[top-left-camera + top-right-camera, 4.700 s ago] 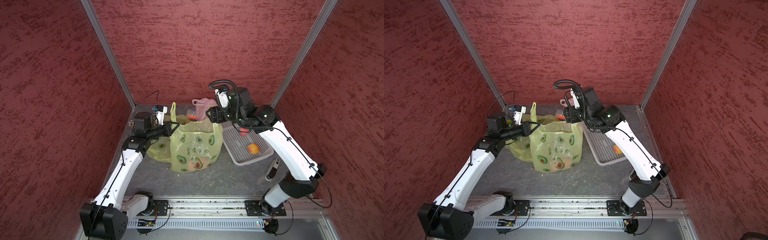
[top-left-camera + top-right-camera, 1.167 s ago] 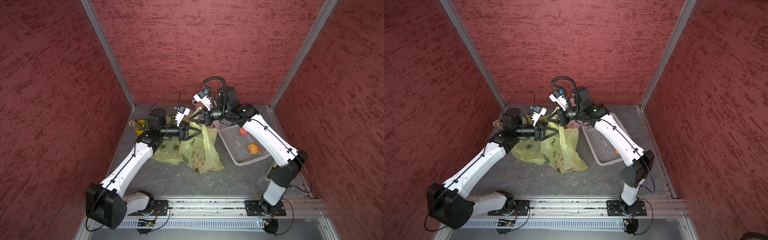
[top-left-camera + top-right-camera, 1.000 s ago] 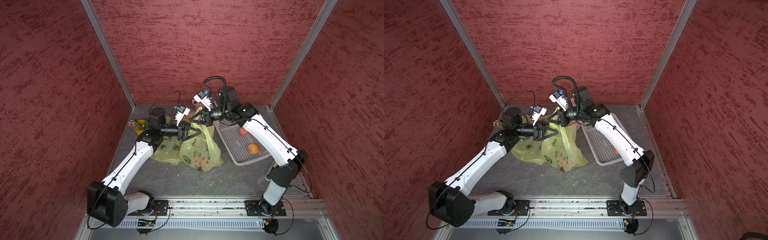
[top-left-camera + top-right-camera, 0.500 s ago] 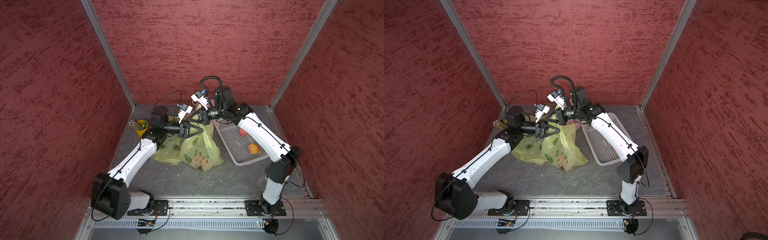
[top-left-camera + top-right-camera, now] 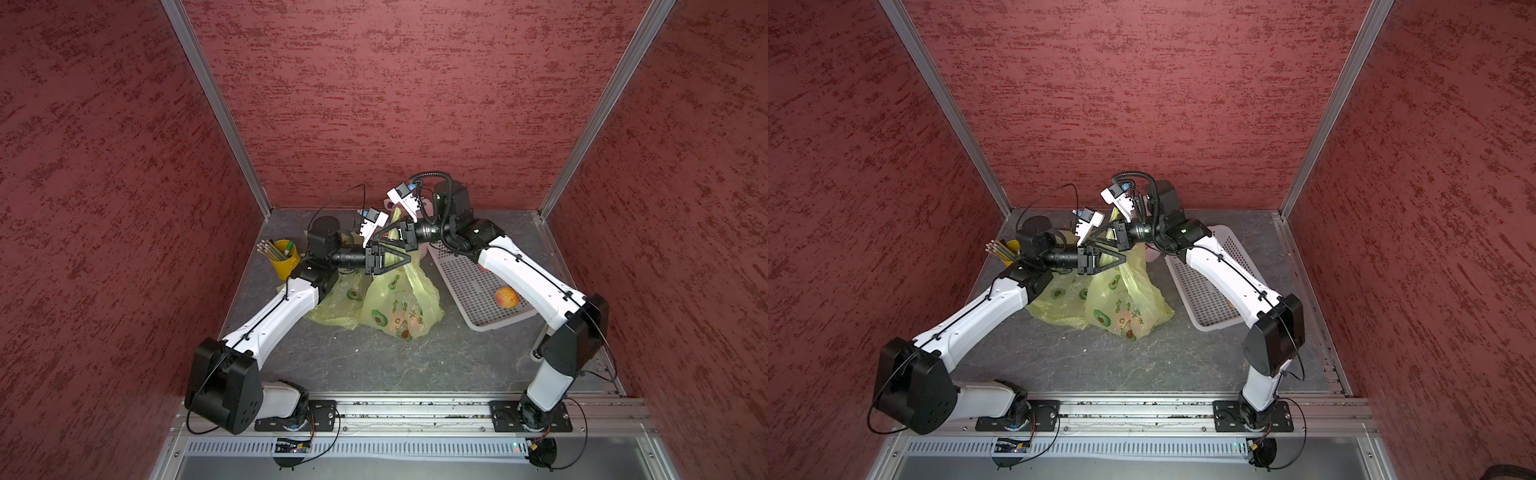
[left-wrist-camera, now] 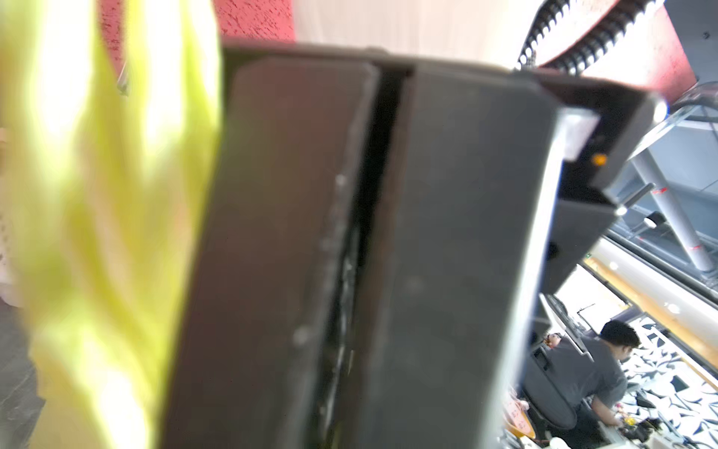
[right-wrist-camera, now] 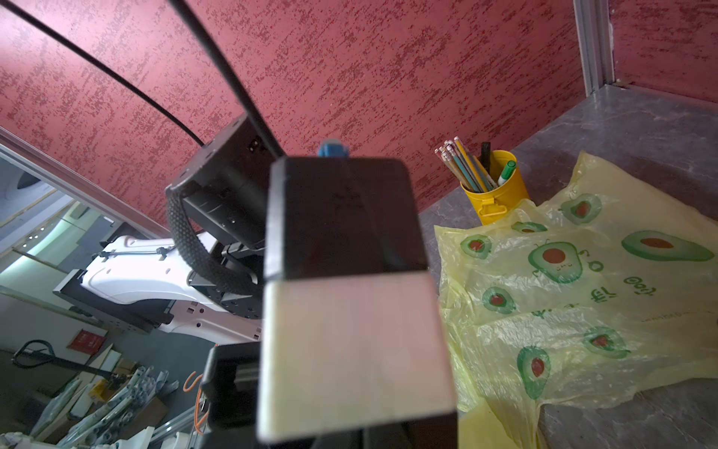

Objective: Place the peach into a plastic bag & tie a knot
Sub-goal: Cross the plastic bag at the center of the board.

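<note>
A yellow-green plastic bag (image 5: 399,303) (image 5: 1121,303) printed with avocados stands mid-table, its top gathered upward. A reddish round shape shows through the plastic low down. One peach (image 5: 506,297) lies in the white tray (image 5: 465,286). My right gripper (image 5: 375,239) (image 5: 1093,240) reaches leftward above the bag, shut on a bag handle whose strip (image 6: 97,194) stands beside it. My left gripper (image 5: 409,259) (image 5: 1124,258) crosses just under it, tips at the bag's gathered top. Whether they pinch the plastic does not show.
More yellow avocado-print plastic (image 5: 336,299) (image 7: 582,272) lies flat left of the standing bag. A yellow cup of pencils (image 5: 284,259) (image 7: 495,190) stands at the back left. The tray (image 5: 1200,291) runs along the right side under the right arm. Red walls enclose three sides.
The two grippers have slid further past each other, the left going right and the right going left. The left jaws look narrower than a second ago. The bag stays upright.
</note>
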Controlling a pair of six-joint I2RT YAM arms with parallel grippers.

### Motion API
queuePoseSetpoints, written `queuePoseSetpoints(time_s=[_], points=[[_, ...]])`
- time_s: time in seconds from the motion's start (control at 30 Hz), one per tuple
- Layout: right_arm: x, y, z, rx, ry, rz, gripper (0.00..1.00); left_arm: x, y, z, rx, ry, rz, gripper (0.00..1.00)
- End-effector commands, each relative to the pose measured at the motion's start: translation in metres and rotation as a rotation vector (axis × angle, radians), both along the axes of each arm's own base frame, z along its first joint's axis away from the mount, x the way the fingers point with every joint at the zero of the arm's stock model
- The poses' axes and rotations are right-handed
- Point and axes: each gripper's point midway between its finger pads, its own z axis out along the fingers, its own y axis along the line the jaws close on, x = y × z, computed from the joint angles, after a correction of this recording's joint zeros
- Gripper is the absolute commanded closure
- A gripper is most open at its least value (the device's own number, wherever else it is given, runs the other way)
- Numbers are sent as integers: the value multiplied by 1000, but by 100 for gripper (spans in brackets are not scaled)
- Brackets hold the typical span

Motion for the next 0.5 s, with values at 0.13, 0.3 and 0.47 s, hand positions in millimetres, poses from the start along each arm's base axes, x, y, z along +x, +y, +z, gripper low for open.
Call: queuePoseSetpoints(time_s=[0.13, 0.3, 0.47], points=[[-12, -3, 15, 60, -10, -1, 100, 10, -10, 16, -46, -87, 76, 68], [-15, -6, 14, 62, -5, -5, 100, 13, -14, 14, -50, -80, 94, 80], [-18, -12, 12, 41, -12, -30, 100, 13, -14, 9, -46, -69, 95, 93]])
